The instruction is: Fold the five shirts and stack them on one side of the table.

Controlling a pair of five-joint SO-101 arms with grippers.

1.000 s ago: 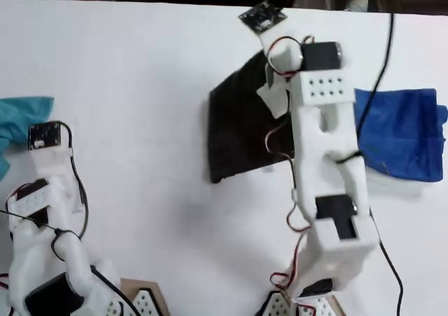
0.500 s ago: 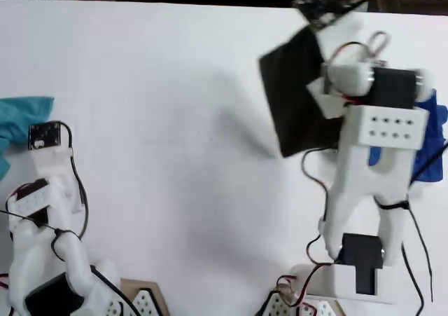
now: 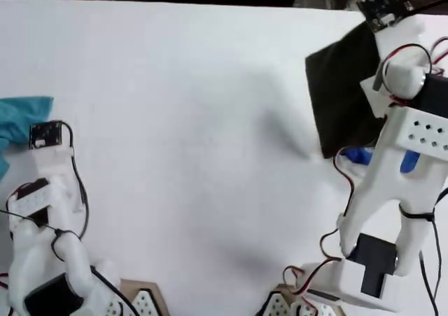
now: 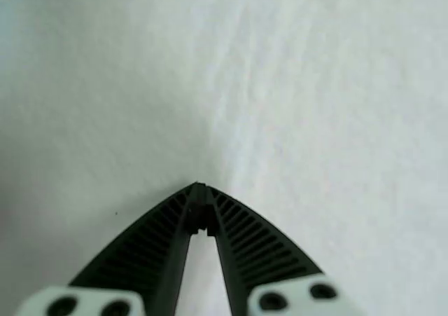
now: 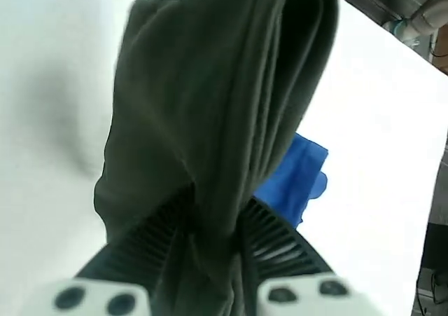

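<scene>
Black folded shirt (image 5: 203, 113) hangs from the right gripper (image 5: 212, 218), clamped tight on its end.

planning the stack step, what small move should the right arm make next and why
Probably lower the folded black fabric shirt onto the blue fabric shirt, then let go. The right gripper holds the black one raised, and the blue shirt peeks out just beneath it at the table's right side.

Room across table (image 3: 182, 134), teal shirt (image 3: 26, 113) at edge
</scene>
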